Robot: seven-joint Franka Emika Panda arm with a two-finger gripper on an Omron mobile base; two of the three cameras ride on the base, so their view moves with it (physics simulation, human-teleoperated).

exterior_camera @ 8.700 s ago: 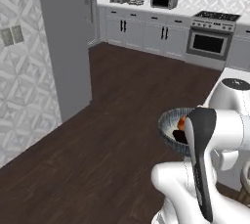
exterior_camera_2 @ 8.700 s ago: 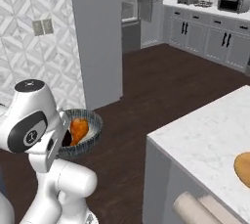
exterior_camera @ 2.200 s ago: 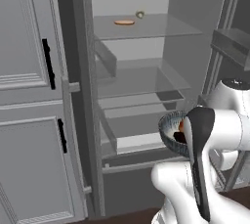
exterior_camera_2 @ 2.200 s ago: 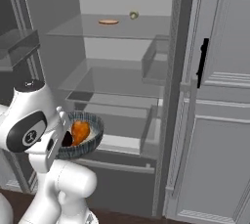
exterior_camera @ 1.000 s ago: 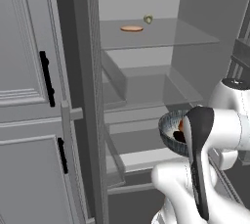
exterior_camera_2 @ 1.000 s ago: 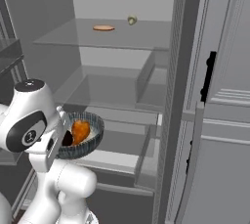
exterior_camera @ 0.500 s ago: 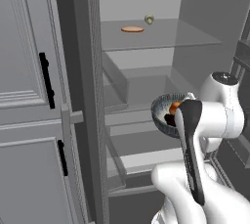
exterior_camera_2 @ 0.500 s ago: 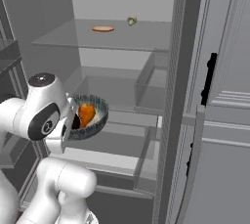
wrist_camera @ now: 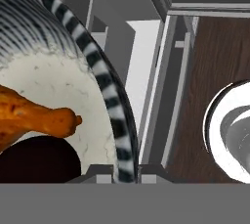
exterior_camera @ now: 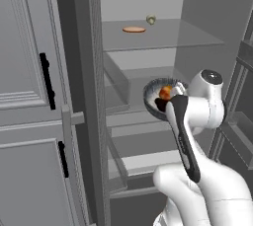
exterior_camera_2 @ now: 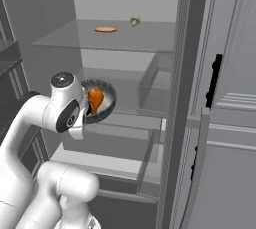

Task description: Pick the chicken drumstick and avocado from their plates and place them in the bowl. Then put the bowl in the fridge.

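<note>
Bowl [wrist_camera: 110, 100] with the chicken drumstick [wrist_camera: 34, 118] and avocado [wrist_camera: 36, 159] inside is held up in front of the open fridge [exterior_camera: 207, 42]. The pincer [wrist_camera: 117, 171] is clenched on its rim. I'd keep it level, slide it straight in over a glass shelf [exterior_camera_2: 125, 35], then lower gently.

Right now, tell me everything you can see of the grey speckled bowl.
The round grey speckled stone-like bowl has a thick, dark-striped rim and a pale mottled inside. It holds the glossy orange-brown chicken drumstick and the dark avocado. The fingers are shut on its rim, holding it before the open fridge's glass shelves.
</note>
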